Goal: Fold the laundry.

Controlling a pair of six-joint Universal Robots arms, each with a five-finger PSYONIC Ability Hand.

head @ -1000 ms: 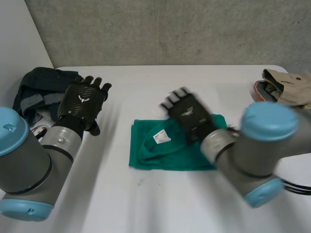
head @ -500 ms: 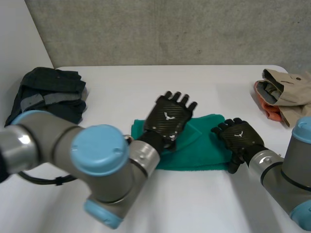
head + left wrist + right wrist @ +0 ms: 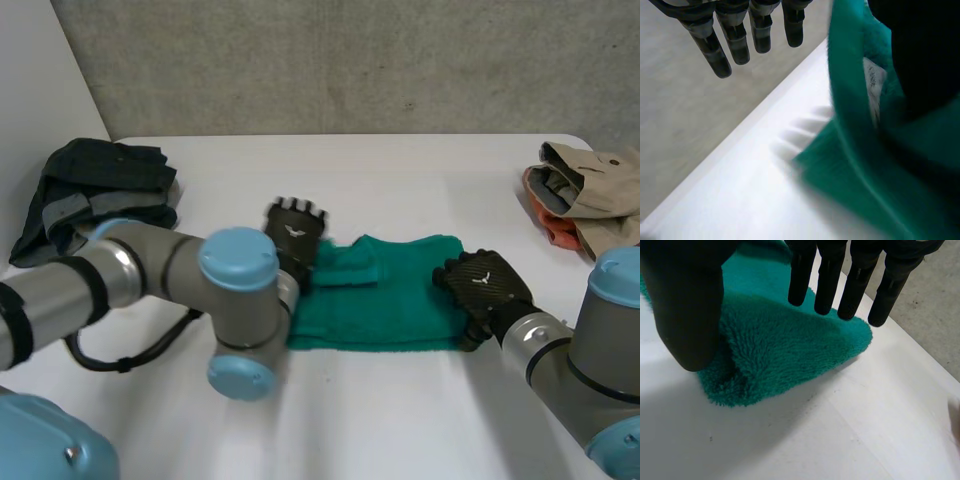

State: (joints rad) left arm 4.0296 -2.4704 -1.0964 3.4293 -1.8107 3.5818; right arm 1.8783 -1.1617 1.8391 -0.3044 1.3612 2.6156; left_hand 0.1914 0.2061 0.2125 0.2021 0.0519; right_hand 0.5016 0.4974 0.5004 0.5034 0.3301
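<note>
On the table (image 3: 330, 420), head view: your towel (image 3: 400, 300) lies part-folded, left hand (image 3: 295, 232) at one end, right hand (image 3: 485, 287) at the other. Left wrist: fingers (image 3: 737, 47) straight, released, beside it. Right wrist: fingers (image 3: 854, 290) straight, holding nothing, over a corner. Next, likely pinch an end and fold across.

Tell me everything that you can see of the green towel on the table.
The green towel is a fluffy, thick-piled cloth, lying folded in a rough rectangle on the white table, with a small flap turned over near its left end. A white label shows on it. The left hand is at its left end, the right hand at its right end.
</note>
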